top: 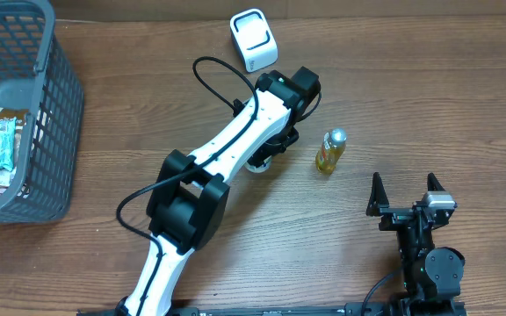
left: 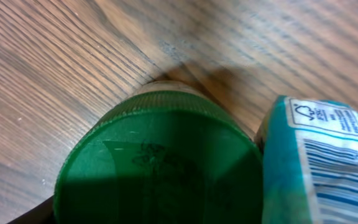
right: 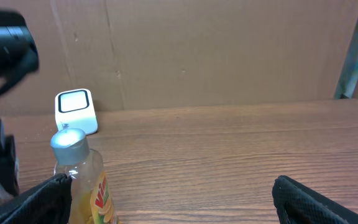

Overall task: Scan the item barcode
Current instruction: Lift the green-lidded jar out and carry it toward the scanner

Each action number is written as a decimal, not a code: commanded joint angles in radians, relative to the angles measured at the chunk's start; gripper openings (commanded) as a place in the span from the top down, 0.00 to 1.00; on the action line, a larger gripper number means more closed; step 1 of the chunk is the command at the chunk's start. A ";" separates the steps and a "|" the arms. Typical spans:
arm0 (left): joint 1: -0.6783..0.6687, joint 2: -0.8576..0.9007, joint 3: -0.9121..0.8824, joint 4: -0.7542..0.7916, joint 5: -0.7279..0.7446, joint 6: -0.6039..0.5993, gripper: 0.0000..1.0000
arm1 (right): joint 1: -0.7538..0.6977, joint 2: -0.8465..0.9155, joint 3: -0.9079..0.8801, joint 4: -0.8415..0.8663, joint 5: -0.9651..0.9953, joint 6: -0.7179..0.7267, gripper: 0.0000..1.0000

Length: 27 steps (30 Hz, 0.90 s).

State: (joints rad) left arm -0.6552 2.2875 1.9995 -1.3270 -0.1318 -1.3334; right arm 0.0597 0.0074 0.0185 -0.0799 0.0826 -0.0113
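Observation:
The item (left: 160, 168) is a round container with a green lid that fills the bottom of the left wrist view. A teal packet with a barcode (left: 328, 168) sits at its right edge. From overhead only a pale bit of the item (top: 255, 164) shows, under the white left arm. My left gripper (top: 267, 147) is down over it, jaws about the item and fingers hidden. The white scanner (top: 253, 39) stands at the back of the table, apart from the item. My right gripper (top: 404, 195) rests open and holds nothing near the front edge.
A yellow drink bottle with a silver cap (top: 330, 149) stands right of the left gripper and close ahead of the right fingers (right: 42, 202). A grey basket (top: 60, 114) holding packets sits at the far left. A cardboard wall (right: 229, 50) backs the table.

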 commanded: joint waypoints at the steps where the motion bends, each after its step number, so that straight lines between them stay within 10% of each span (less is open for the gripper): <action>1: -0.013 0.037 0.004 -0.008 -0.002 -0.024 0.79 | 0.003 -0.005 -0.010 0.003 0.006 -0.005 0.00; 4: -0.013 0.037 0.004 -0.007 0.029 0.003 0.70 | 0.003 -0.005 -0.010 0.003 0.006 -0.005 0.00; 9: -0.013 0.037 0.005 -0.008 0.064 0.105 0.22 | 0.003 -0.005 -0.010 0.003 0.006 -0.005 0.00; 27: 0.041 -0.045 0.008 -0.040 0.047 0.408 0.00 | 0.003 -0.005 -0.010 0.003 0.006 -0.005 0.00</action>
State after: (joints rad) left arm -0.6430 2.2948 2.0029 -1.3743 -0.0624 -1.0718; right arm 0.0597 0.0074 0.0185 -0.0803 0.0830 -0.0120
